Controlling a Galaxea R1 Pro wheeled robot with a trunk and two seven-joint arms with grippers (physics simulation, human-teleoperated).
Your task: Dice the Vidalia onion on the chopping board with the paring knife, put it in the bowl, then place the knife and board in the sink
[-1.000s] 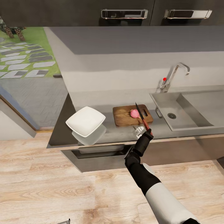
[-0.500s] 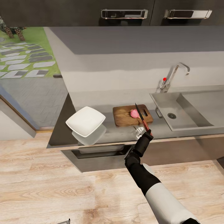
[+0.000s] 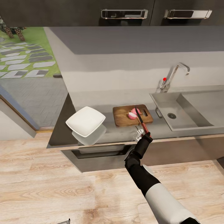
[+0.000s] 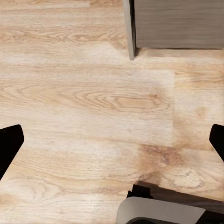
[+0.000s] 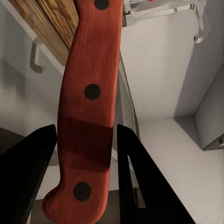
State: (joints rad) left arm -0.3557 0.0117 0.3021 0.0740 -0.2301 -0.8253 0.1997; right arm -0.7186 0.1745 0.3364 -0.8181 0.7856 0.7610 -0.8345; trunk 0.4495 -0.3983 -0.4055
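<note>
Clamping the paring knife [image 3: 140, 119] by its red handle, your right gripper [image 3: 143, 134] is pressing the blade into the onion [image 3: 134, 114] on the chopping board [image 3: 122, 117], risking a half rolling off.

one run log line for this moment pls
stage: dicing | right gripper: shut on paring knife, blade over onion | onion: in pieces on chopping board | bowl: empty | left gripper: open over floor
</note>
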